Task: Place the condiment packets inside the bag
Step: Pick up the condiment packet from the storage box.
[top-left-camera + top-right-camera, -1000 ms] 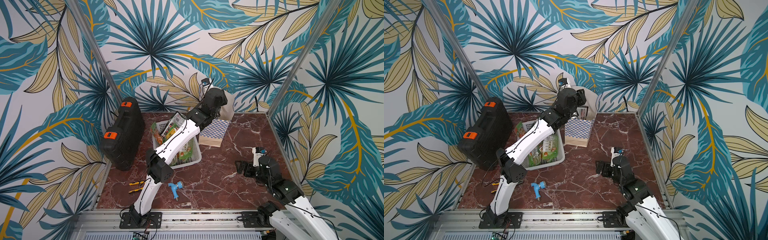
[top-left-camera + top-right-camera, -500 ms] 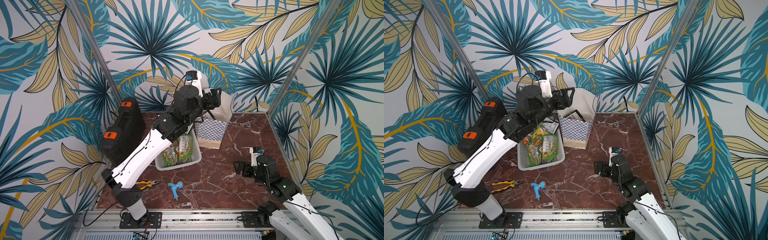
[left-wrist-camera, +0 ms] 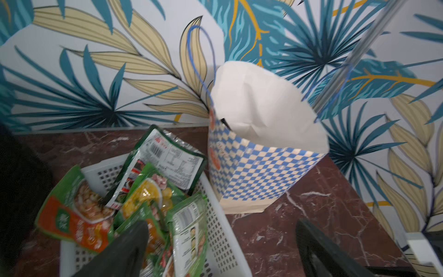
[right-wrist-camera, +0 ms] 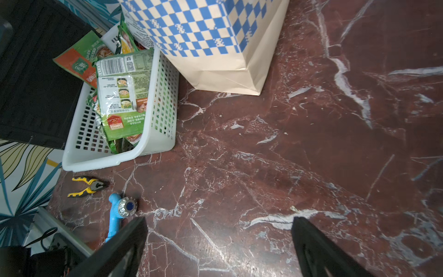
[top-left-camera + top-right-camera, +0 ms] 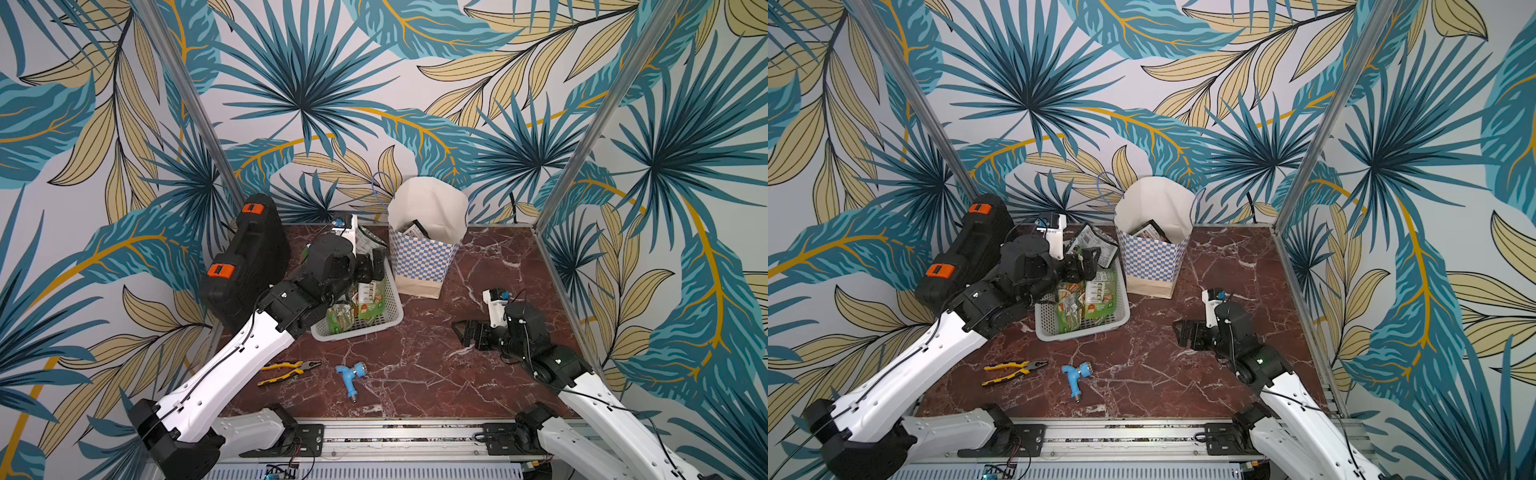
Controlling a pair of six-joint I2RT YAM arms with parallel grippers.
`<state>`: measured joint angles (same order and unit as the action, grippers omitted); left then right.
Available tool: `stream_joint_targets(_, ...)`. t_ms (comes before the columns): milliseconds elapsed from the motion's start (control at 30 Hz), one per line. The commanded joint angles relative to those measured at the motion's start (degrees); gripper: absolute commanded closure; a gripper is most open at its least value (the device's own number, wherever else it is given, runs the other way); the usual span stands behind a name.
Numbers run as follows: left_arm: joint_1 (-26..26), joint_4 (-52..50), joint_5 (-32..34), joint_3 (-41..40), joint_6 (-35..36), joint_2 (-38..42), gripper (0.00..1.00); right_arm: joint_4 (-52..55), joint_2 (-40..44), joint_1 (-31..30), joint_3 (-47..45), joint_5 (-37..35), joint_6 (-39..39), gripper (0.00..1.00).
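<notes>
Nearest, low over the red marble desk point(image 4: 311, 144), right end effector point(image 4: 218, 230) spread wide and empty; beyond, in the white basket point(image 4: 163, 108), condiment packets point(image 4: 122, 96), crinkly green, orange and silver-black, with barcodes and food photos, small print unreadable; above them, left end effector point(image 3: 220, 239) likewise spread wide, gripping nothing. Farthest, by the wall, the bag point(image 3: 259, 172), blue-checked with a plain cream base, upright just beside the basket; visible in both top views, a dark packet point(image 5: 1148, 230) inside.

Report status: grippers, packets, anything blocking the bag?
Both open, empty: left gripper above the basket's edge, right gripper low over the table. One packet visible in the bag; pile of packets in the basket. Bag mouth unobstructed.
</notes>
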<state>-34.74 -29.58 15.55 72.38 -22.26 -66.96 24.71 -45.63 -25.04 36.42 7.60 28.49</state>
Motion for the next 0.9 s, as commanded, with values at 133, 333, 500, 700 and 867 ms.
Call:
stream_joint_targets(133, 10.75, 4.25, -5.51, -12.78, -3.47, 4.3, 0.0, -4.36, -7.8, -5.56, 5.44, -3.74, -0.11, 0.03)
stream_joint_targets(333, 16.79, 10.99, -11.47, -18.48, -7.56, 3.85, 0.0, -4.37, -15.42, -11.93, 11.44, -10.67, 0.19, 0.09)
stream_joint_targets(500, 17.78, 15.33, -12.04, -22.43, -7.71, 3.94, 0.0, -4.23, -23.8, -17.09, 17.6, -16.41, 0.08, 0.12)
stream_joint_targets(700, 17.84, 16.59, -9.94, -25.76, -5.19, 3.97, 0.0, -3.93, -34.92, -23.1, 27.03, -20.33, -0.06, 0.15)
stream_joint_targets(867, 17.87, 25.85, -7.82, -33.72, -5.32, 6.2, 0.0, -2.4, -43.72, -26.04, 35.2, -22.1, 0.79, 0.18)
